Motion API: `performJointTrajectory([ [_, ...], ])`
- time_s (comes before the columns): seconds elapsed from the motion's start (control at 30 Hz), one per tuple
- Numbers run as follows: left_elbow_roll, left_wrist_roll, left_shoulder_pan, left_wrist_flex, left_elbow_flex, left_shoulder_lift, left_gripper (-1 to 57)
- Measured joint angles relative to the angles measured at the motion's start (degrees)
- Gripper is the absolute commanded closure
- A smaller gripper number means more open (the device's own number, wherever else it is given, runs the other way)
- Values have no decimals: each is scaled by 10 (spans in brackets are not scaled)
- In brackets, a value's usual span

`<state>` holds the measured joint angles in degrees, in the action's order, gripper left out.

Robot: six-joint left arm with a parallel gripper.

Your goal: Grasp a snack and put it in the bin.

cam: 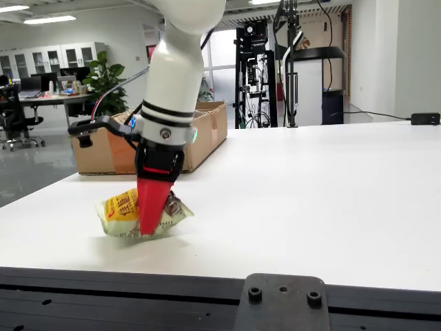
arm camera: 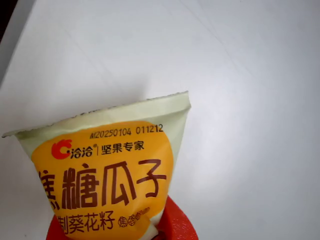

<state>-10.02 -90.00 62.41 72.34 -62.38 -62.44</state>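
Side view: we are closing the red jaws [cam: 151, 224] on the yellow snack packet [cam: 122, 210], squeezing firmly before lifting it off the worktop [cam: 331, 200] toward the cardboard bin [cam: 207, 134].

One snack packet [cam: 127, 212], one cardboard box [cam: 207, 134].

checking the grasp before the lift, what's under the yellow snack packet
The yellow and cream foil snack packet rests on the white tabletop, with the red-fingered gripper down on it. In the view riding on the gripper, a red fingertip shows beneath its lower edge. The rest underneath is covered.
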Motion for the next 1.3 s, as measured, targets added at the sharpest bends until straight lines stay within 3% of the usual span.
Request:
performJointTrajectory([
  [0.3, -11, 0, -14, 3, -35, 70, 397],
  [0.8, -132, 0, -87, 5, -134, 258, 482],
  [1.03, -166, 0, -123, 4, -128, 288, 496],
  [1.3, -189, 19, -166, 3, -63, 269, 494],
])
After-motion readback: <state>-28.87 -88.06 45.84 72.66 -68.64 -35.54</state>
